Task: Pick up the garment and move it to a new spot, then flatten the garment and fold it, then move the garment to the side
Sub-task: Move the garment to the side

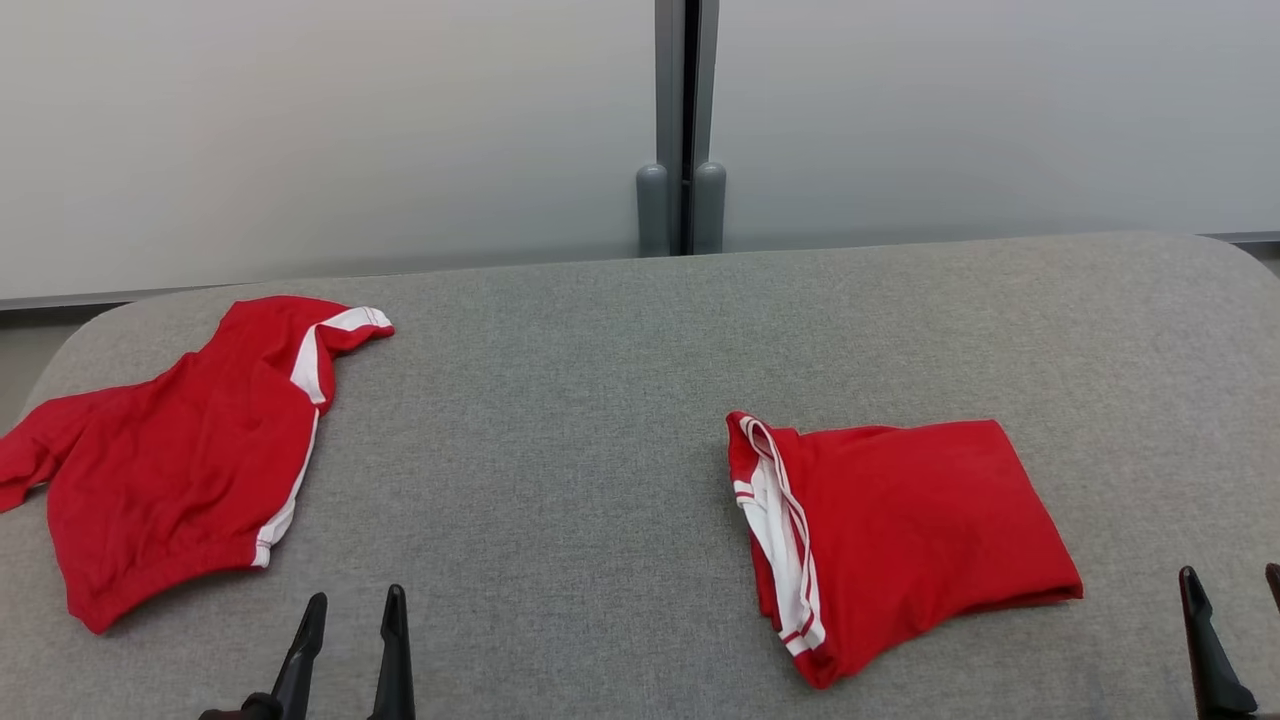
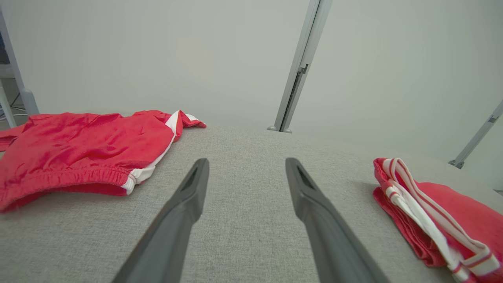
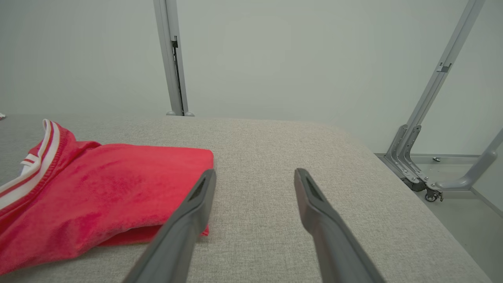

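Partly cropped, left tool [image 1: 357, 597] and right tool [image 1: 1231, 572] gape empty flanking the folded garment [image 1: 920, 520].

Left claw [image 1: 357, 595] and right claw [image 1: 1231, 570] sit low, both spread wide.

Folded red garment [image 1: 910, 520]: compact rectangle, white-and-red striped trim along its left edge, lying flat on the right half of the grey desk [image 1: 560, 400]. Unfolded red garment [image 1: 170, 460], white side stripe: spread loosely at the desk's left edge.
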### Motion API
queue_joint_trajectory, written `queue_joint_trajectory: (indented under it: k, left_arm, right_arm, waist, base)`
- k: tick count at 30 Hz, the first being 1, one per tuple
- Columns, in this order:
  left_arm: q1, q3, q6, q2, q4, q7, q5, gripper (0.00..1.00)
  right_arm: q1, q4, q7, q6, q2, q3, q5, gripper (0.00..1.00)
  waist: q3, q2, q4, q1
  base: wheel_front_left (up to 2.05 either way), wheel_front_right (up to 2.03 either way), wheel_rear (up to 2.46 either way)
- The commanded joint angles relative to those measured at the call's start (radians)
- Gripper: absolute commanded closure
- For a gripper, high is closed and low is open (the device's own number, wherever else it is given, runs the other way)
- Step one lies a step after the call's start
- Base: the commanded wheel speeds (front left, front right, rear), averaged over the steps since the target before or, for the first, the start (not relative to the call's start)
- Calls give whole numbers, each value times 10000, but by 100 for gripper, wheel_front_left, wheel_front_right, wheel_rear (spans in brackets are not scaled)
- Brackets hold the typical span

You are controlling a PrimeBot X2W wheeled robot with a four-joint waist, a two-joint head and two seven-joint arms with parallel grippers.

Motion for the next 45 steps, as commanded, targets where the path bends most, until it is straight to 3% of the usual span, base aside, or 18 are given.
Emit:
queue_joint_trajectory:
  k: [1, 5, 8, 17, 23, 27, 28, 29, 34, 39, 45]
  left_arm:
    - [-20, 50, 22, 38, -75, -15, 23, 0]
    - [-84, 76, 63, 41, -170, -15, 21, 0]
    - [-299, 24, 32, 40, -217, -15, 68, 0]
    - [-1117, -623, 103, 40, 223, -15, 32, 0]
    - [-1226, -840, 265, 40, 280, -15, -87, 0]
    - [-1227, -892, 323, 38, 223, -15, -102, 0]
    - [-1231, -898, 336, 40, 207, -15, -106, 0]
    - [-1246, -890, 352, 41, 188, -15, -127, 0]
    - [-1248, -771, 456, 32, -97, -15, -320, 0]
    - [-1515, -737, 432, 38, -322, -14, -248, 0]
    - [-2408, -1068, 126, 40, -337, -8, 118, 0]
  right_arm:
    - [-133, -35, -64, 18, 94, -97, 68, 0]
    - [-392, 167, -65, 18, 262, 20, 491, 0]
    - [-1218, 628, 181, 18, 13, 785, 1239, 0]
    - [-3761, 2320, 3794, 18, -816, 2529, 3230, 0]
    - [-4405, 3888, 4771, 18, -879, 2823, 3713, 0]
    - [-4688, 4408, 5217, 21, -580, 3289, 4539, 0]
    - [-4803, 4403, 5127, 21, -546, 3256, 4837, 16]
    - [-4931, 4355, 5000, 21, -671, 3306, 4970, 97]
    - [-5489, 3244, 5003, 18, -1453, 4074, 5933, 100]
    - [-6338, 1909, 5052, 18, -2937, 4735, 6161, 100]
    - [-7772, 2549, 4769, 18, -4229, 4493, 5328, 100]
  waist:
    - [59, 0, -6, 0]
    - [239, 0, -59, 0]
    - [573, 0, -96, 0]
    - [1225, 0, 496, 0]
    - [1311, 0, 1048, 0]
    - [1343, 0, 1167, 0]
    - [1354, 0, 1162, 0]
    - [1367, 0, 1129, 0]
    - [1513, 0, 472, 0]
    - [2007, 0, -449, 0]
    - [3208, 0, -847, 0]
  base:
    - [0, 0, 0]
    - [0, 0, 0]
    - [0, 0, 0]
    - [0, 0, 0]
    - [0, 0, 0]
    - [0, 0, 0]
    - [0, 0, 0]
    - [0, 0, 0]
    - [0, 0, 0]
    - [0, 0, 0]
    - [0, 0, 0]
